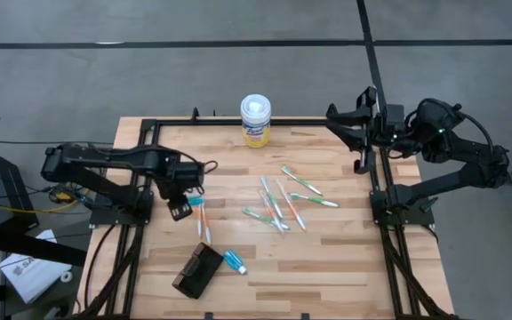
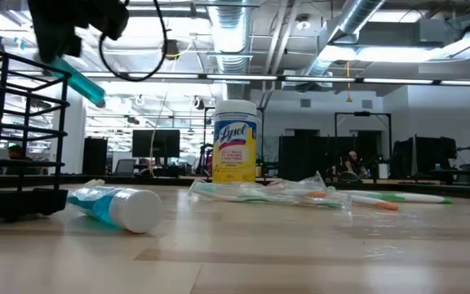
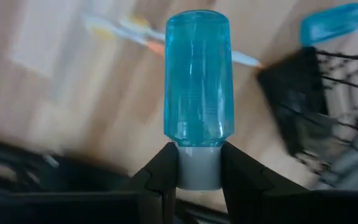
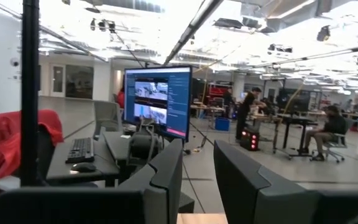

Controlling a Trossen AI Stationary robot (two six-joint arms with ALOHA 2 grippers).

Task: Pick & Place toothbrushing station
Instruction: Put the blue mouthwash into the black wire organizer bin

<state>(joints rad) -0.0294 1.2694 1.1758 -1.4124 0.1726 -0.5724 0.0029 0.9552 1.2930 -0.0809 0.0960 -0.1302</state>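
The toothbrushing station [image 1: 196,271], a black wire-mesh holder, sits on the wooden table near its front edge, and shows at the low view's left [image 2: 15,139]. A blue tube with a white cap [image 1: 235,261] lies on its side beside it. My left gripper [image 1: 181,210] hangs above the table's left part, beyond the holder, shut on a second blue translucent tube [image 3: 197,74]. My right gripper [image 1: 345,124] is raised at the far right corner, open, with nothing between its fingers [image 4: 166,180]. My left gripper pinches the tube's grey cap end [image 3: 199,168] between its two fingers. The fingers come from above, pointing steeply down, and lie along the tube. The tube [image 2: 80,79] sticks out beyond the fingertips, tilted, lifted clear of the table.
A white-lidded, yellow-labelled wipes canister [image 1: 256,121] stands at the far edge. Several toothbrushes [image 1: 278,203] lie scattered mid-table, and two more [image 1: 203,222] lie just right of my left gripper. A black frame [image 1: 149,124] borders the table.
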